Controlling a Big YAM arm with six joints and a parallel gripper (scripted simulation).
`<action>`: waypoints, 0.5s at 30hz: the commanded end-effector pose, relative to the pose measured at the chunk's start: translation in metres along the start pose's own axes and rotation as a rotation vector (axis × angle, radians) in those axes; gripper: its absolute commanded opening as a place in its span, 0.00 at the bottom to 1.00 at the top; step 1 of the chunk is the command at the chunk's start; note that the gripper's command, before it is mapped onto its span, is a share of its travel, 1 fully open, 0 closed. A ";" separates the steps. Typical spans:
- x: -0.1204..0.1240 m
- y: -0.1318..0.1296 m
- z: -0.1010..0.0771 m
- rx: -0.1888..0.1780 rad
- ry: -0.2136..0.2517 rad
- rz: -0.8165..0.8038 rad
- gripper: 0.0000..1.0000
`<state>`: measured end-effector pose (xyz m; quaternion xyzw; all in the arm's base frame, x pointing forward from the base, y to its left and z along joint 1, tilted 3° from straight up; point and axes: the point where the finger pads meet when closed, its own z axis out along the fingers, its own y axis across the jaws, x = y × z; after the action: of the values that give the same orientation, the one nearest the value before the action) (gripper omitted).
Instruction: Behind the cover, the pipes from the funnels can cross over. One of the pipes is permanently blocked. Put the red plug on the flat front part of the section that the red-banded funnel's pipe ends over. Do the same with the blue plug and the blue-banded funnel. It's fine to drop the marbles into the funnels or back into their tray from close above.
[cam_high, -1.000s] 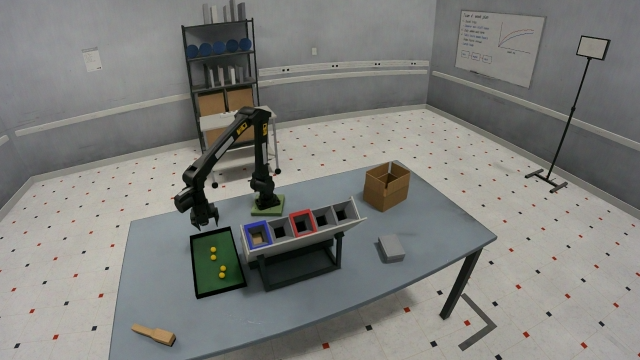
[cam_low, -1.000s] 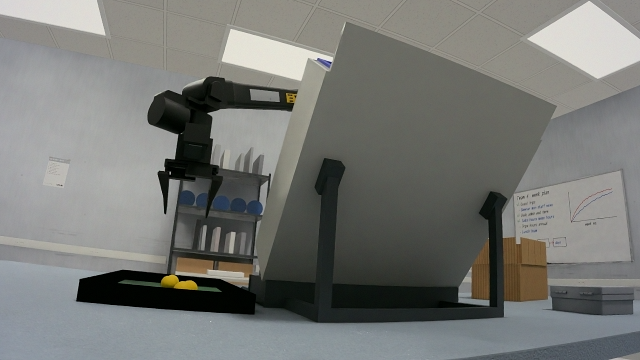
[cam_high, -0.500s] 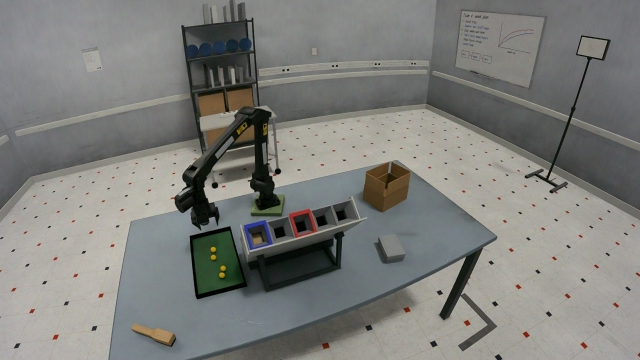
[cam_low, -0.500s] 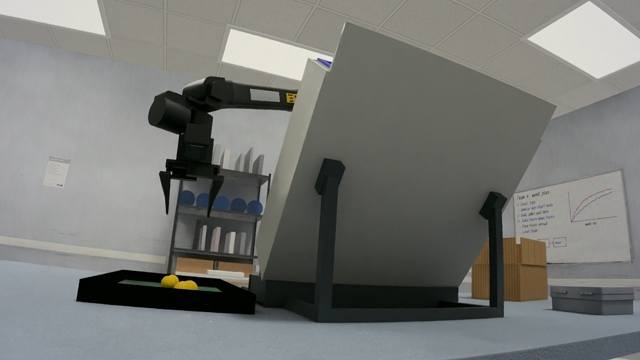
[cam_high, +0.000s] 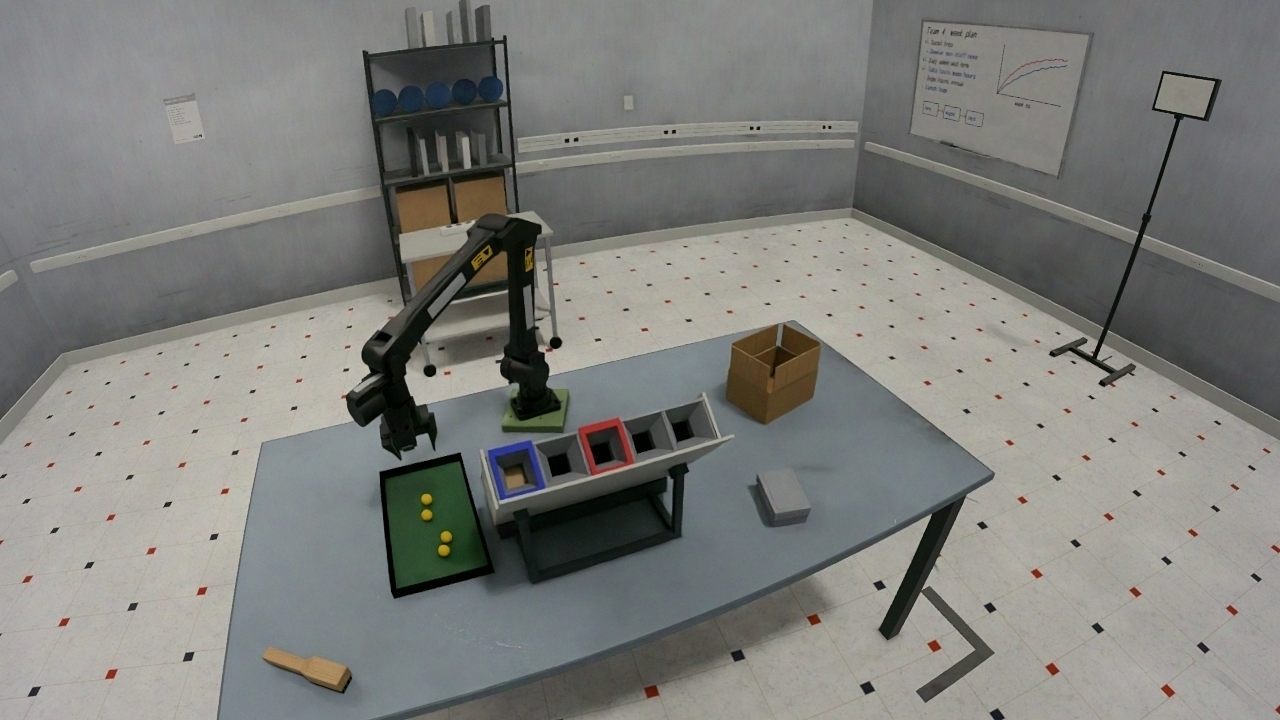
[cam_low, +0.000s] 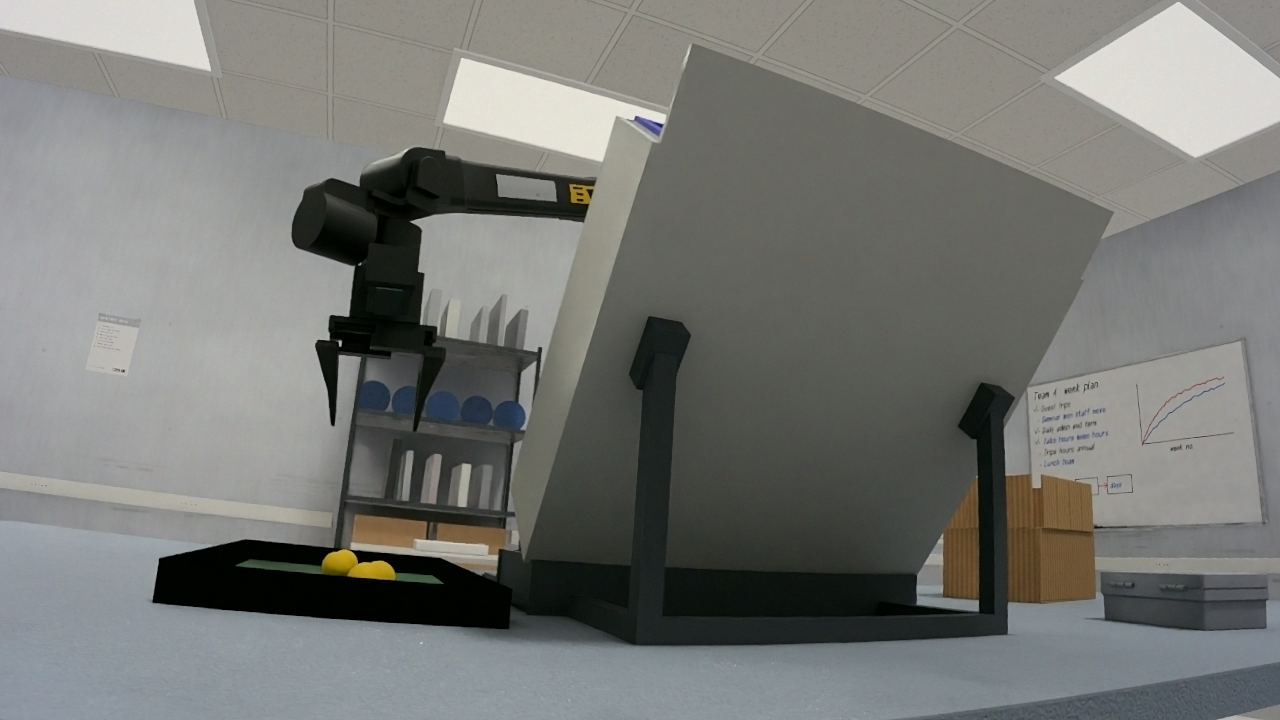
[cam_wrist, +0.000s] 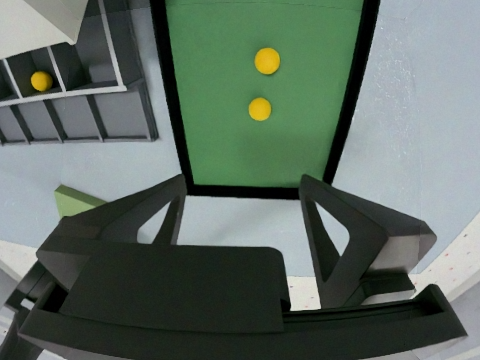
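My gripper (cam_high: 409, 445) is open and empty, pointing down above the far end of the green marble tray (cam_high: 434, 522); it also shows in the exterior view (cam_low: 374, 420) and the wrist view (cam_wrist: 242, 187). Several yellow marbles lie in the tray; two show in the wrist view (cam_wrist: 267, 61) (cam_wrist: 260, 109). The funnel rack has a blue-banded funnel (cam_high: 515, 466), with something tan inside, and a red-banded funnel (cam_high: 605, 445). Behind the slanted cover (cam_low: 805, 340), the grey sections (cam_wrist: 75, 115) hold one yellow marble (cam_wrist: 41, 80). No red or blue plug is in view.
The arm's green base (cam_high: 535, 410) stands behind the rack. A cardboard box (cam_high: 773, 371) sits at the far right of the table and a grey box (cam_high: 782, 497) lies right of the rack. A wooden brush (cam_high: 307, 668) lies at the near left corner.
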<state>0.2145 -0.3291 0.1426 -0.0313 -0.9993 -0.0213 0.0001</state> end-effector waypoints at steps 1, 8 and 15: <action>-0.011 -0.020 -0.019 0.031 -0.024 -0.003 0.80; -0.012 -0.022 -0.020 0.039 -0.029 -0.005 0.80; -0.013 -0.024 -0.021 0.059 -0.043 -0.007 0.80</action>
<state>0.2166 -0.3343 0.1451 -0.0308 -0.9994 -0.0180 -0.0022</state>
